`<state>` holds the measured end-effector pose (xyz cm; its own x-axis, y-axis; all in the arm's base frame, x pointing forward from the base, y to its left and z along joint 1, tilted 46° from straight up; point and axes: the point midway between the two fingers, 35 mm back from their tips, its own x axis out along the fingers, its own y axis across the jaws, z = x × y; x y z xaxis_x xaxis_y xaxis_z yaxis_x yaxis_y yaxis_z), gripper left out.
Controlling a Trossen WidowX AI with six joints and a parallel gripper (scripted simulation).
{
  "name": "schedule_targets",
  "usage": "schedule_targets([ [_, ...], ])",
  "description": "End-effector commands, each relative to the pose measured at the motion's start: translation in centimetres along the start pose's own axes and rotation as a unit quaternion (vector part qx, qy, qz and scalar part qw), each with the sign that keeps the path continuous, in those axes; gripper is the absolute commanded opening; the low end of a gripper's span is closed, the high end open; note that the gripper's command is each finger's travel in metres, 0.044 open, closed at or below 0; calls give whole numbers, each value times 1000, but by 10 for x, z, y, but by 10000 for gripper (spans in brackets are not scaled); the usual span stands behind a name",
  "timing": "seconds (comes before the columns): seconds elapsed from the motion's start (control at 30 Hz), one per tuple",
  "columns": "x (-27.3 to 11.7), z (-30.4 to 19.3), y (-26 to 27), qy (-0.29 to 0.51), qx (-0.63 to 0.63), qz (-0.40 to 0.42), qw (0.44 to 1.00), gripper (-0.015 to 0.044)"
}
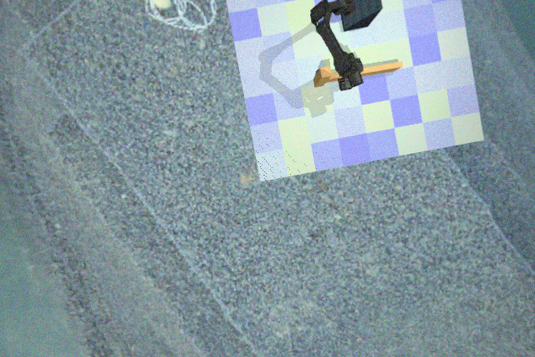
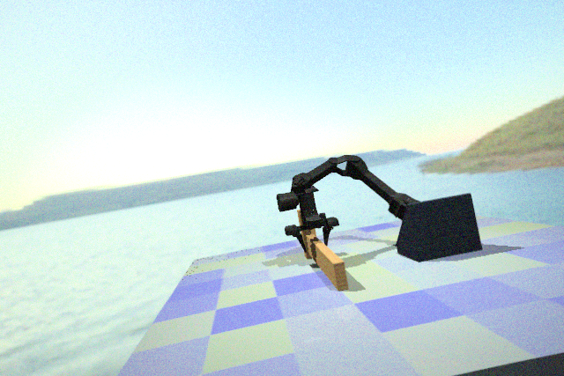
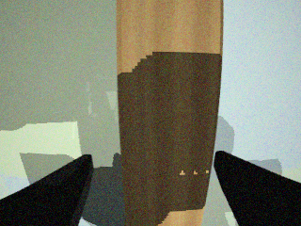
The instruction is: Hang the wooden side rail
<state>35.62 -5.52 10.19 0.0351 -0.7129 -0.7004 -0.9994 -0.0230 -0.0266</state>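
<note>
The wooden side rail (image 1: 382, 68) (image 2: 331, 261) (image 3: 169, 28) stands on its narrow edge, one end at the headboard post and its far end down on the table. The short wooden post (image 1: 320, 77) (image 2: 299, 216) is upright at the left end of the rail in the top view; it is mostly behind the gripper in the exterior view. My gripper (image 1: 350, 80) (image 2: 315, 247) (image 3: 154, 156) points down over the rail near the post. It is open, one finger on each side of the rail, with a visible gap on both sides. The hooks, pins and slot are hidden.
The checkered table top (image 1: 436, 104) (image 2: 250, 319) carries the rail and post. A dark wedge-shaped block (image 1: 364, 2) (image 2: 439, 228) stands at the arm's base, off to one side of the rail. The table's edge lies beyond the post.
</note>
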Motion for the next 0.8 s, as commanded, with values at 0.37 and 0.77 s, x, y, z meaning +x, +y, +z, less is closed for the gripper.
schedule_targets([
  [0.37, -33, 16, -1, 0, 3, -6, 1000, 440],
  [0.77, -33, 29, -1, 1, -2, -6, 1000, 440],
])
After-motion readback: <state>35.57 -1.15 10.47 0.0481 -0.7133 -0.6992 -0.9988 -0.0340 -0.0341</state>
